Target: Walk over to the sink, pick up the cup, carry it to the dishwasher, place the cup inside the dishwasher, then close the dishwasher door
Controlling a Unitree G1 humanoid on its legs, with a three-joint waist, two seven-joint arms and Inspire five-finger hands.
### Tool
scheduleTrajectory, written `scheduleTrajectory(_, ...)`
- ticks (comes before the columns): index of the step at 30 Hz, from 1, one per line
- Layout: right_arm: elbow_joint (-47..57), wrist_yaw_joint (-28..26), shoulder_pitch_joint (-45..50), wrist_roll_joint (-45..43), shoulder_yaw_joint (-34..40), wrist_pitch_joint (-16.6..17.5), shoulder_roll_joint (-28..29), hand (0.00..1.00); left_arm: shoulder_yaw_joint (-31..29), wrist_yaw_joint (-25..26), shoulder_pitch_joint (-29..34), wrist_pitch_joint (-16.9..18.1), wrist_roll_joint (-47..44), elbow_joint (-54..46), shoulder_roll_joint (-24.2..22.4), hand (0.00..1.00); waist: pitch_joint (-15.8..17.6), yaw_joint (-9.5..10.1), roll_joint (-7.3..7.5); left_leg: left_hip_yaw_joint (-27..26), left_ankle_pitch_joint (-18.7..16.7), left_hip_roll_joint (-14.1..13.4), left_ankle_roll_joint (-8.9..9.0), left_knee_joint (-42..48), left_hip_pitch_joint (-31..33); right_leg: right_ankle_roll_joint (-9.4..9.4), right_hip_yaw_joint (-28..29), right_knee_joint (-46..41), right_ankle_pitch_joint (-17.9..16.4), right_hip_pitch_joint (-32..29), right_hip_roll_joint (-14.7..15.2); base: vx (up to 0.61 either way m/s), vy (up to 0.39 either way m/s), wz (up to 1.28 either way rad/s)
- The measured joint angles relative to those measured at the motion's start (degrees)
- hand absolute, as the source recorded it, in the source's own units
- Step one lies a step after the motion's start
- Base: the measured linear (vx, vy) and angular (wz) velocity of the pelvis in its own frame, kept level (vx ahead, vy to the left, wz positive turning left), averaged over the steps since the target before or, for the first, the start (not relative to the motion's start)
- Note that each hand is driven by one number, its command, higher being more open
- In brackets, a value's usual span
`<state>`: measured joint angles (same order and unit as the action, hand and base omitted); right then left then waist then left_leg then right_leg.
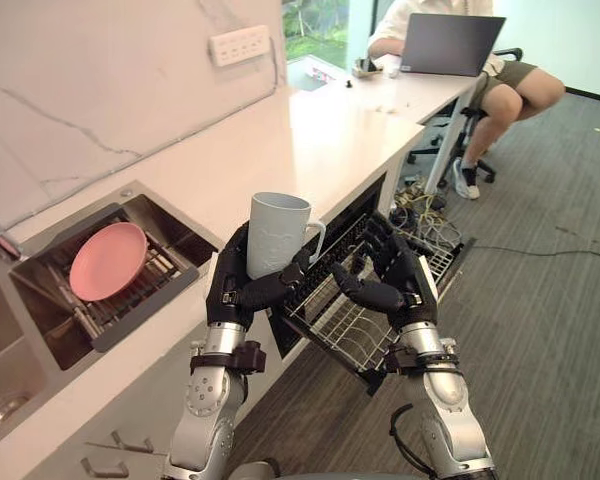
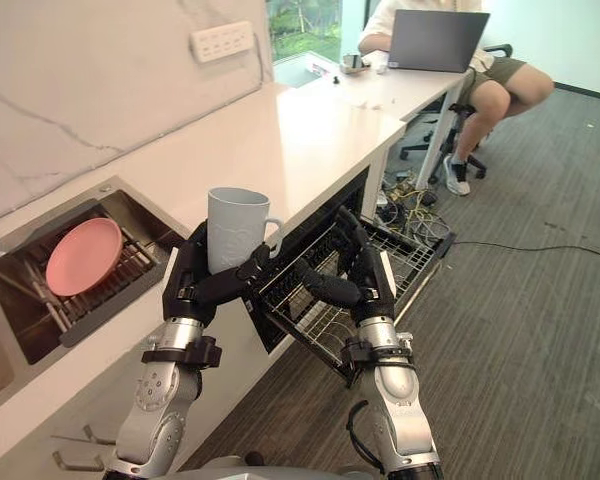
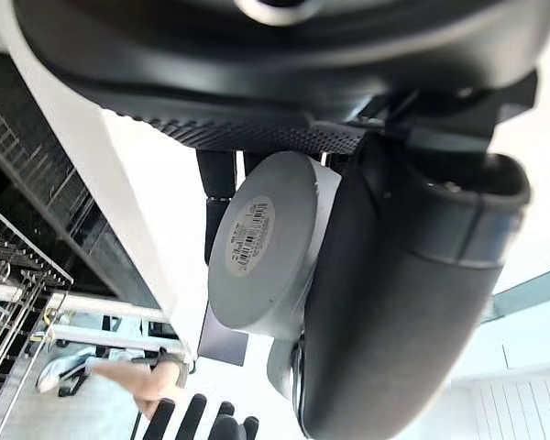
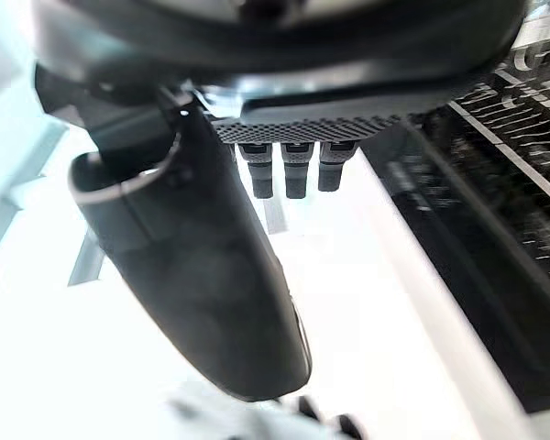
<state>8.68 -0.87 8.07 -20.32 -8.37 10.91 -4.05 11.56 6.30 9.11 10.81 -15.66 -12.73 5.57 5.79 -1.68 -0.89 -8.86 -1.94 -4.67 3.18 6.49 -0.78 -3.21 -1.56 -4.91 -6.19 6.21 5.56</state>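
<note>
Item one, my left hand [image 1: 235,290]: raised in front of me at the counter's front edge, fingers and thumb curled round the lower half of the cup [image 1: 276,232]. Firm hold; thumb lies along the side nearest me.

Item two, cup: pale blue-grey, upright, mouth up, handle turned toward my right hand. It is off every surface, carried above the near left corner of the open dishwasher [image 1: 305,330]. From the left wrist view its round base faces the camera and bears a white sticker [image 3: 255,235].

Item three, my right hand [image 1: 400,280]: held just beside the cup, apart from it, over the dishwasher's wire rack [image 1: 365,325]. Fingers loosely spread and only slightly bent; nothing in them.

Item four, dishwasher: set under the counter [image 1: 320,140], wire rack drawn out toward the floor [image 1: 550,320]; no dishes visible in the rack.

Item five, sink [image 1: 185,235]: sunk in the counter to my left, holding a drainer [image 1: 130,300] with one pink plate [image 1: 108,260] lying on it.

Item six, background: white socket plate [image 1: 239,45] on the marbled wall; at the far end of the counter a person [image 1: 500,85] sits behind a grey laptop [image 1: 450,45].
</note>
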Motion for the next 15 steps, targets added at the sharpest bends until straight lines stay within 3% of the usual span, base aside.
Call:
scheduleTrajectory(8,2.81,-2.83,1.73,-7.45,-2.52,0.11,-0.05,0.90,-1.72,1.06,-1.20,-0.02,-0.02,4.15,-0.05,0.30,-0.49,-0.75,0.89,-1.75,1.67,-0.12,-0.04,-3.89,-2.44,0.02,1.68,0.02,0.53,-0.32,-0.45,-0.01,-0.015,-0.12)
scheduleTrajectory(15,3.56,-4.19,1.57,-7.83,-5.70,0.19,-0.09,0.90,-1.52,0.88,-1.20,-0.02,-0.03,4.29,-0.26,0.30,-0.96,-0.60,1.57,-1.98,3.18,0.06,-0.27,-6.47,-3.11,-0.12,1.73,1.20,1.33,-0.54,-0.51,-0.01,-0.002,-0.01)
